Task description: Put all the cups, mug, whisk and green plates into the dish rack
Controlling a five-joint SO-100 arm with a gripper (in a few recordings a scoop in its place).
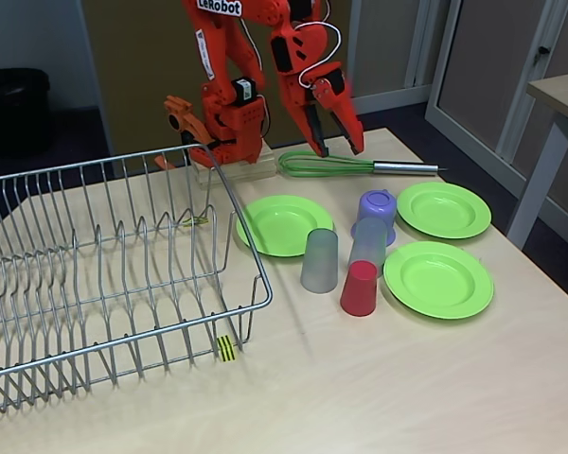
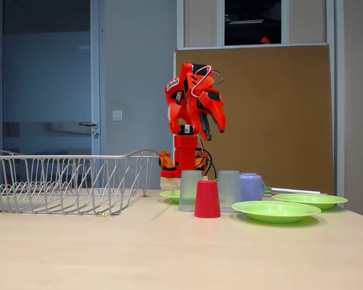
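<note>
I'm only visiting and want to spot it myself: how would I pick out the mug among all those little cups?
Start at the big wire dish rack on the left of the table, then look right to the cluster of upside-down cups between the green plates. The mug is at the back of that cluster, nearest the whisk. It alone is lilac-purple; the cups are grey or red.

Three lime-green plates point(image 1: 284, 225) point(image 1: 443, 209) point(image 1: 437, 279) are lying on the table. Three handleless cups are standing there: one red point(image 1: 359, 288) and two grey-blue point(image 1: 319, 260) point(image 1: 367, 242). One purple mug point(image 1: 377, 210), one green whisk point(image 1: 360, 166) and one wire dish rack point(image 1: 104, 274) are sitting alongside.
</note>
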